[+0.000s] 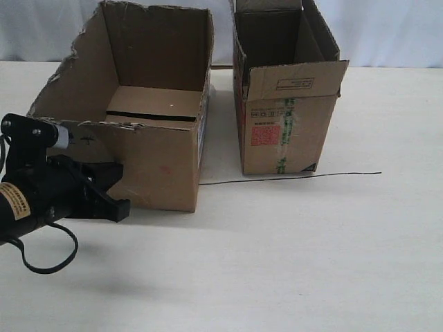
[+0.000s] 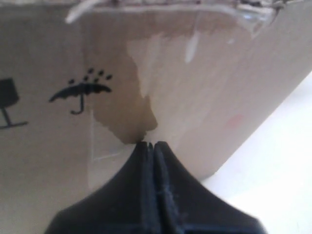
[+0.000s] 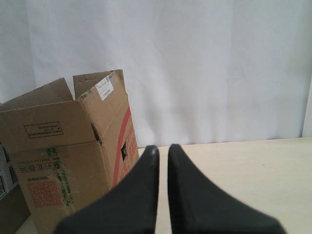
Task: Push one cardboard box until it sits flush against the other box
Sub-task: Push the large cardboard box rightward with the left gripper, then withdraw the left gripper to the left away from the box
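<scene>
The cardboard box (image 1: 163,155), wide with a ragged torn rim, stands at the left. Its face with an umbrella symbol fills the left wrist view (image 2: 219,97). My left gripper (image 1: 119,197) is low at that box's near front face, towards its left end. It is shut (image 2: 150,144), with its tips at or touching the cardboard. The other box (image 1: 287,131), narrower with a red label and green tape, stands to the right across a narrow gap. My right gripper (image 3: 163,148) sits well away from both boxes with its fingers slightly apart and nothing between them. It is out of the exterior view.
A thin black line (image 1: 291,177) runs along the pale table (image 1: 277,263) in front of the narrower carton. A white backdrop (image 1: 387,28) closes the far side. The left arm's cable (image 1: 48,259) loops down near the table's front left.
</scene>
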### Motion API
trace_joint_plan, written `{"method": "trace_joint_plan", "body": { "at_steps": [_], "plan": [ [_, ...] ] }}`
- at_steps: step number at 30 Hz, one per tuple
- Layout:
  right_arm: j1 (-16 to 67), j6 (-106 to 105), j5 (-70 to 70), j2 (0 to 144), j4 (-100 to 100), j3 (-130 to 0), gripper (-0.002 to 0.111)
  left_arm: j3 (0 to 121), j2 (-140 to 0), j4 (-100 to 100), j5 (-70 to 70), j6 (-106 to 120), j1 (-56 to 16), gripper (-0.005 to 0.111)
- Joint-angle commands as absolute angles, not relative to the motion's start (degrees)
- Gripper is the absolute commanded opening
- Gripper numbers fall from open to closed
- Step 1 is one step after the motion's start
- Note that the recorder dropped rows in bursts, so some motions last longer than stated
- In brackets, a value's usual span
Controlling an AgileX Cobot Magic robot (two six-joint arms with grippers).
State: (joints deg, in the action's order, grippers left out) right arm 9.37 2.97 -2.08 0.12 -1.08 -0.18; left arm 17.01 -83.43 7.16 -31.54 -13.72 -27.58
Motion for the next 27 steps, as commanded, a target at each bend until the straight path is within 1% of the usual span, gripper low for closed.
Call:
{"method": "trace_joint_plan", "body": {
  "at_steps": [1, 5, 15, 27],
  "plan": [
    [9.5, 2.9, -1.6, 0.0, -0.6, 0.0, 0.005, 20.8, -84.6, 6.6, -30.6, -13.4, -27.9, 0.000],
    [9.5, 2.9, -1.6, 0.0, -0.6, 0.0, 0.005, 24.9, -87.9, 6.8, -28.7, -13.4, -27.9, 0.000],
    [9.5, 2.9, -1.6, 0.0, -0.6, 0.0, 0.005, 25.0, -90.3, 6.8, -33.9, -13.3, -27.9, 0.000],
    [9.5, 2.9, -1.6, 0.0, -0.6, 0.0, 0.005, 30.4, -90.5, 6.8, -28.8, -11.5, -27.9, 0.000]
  ]
}}
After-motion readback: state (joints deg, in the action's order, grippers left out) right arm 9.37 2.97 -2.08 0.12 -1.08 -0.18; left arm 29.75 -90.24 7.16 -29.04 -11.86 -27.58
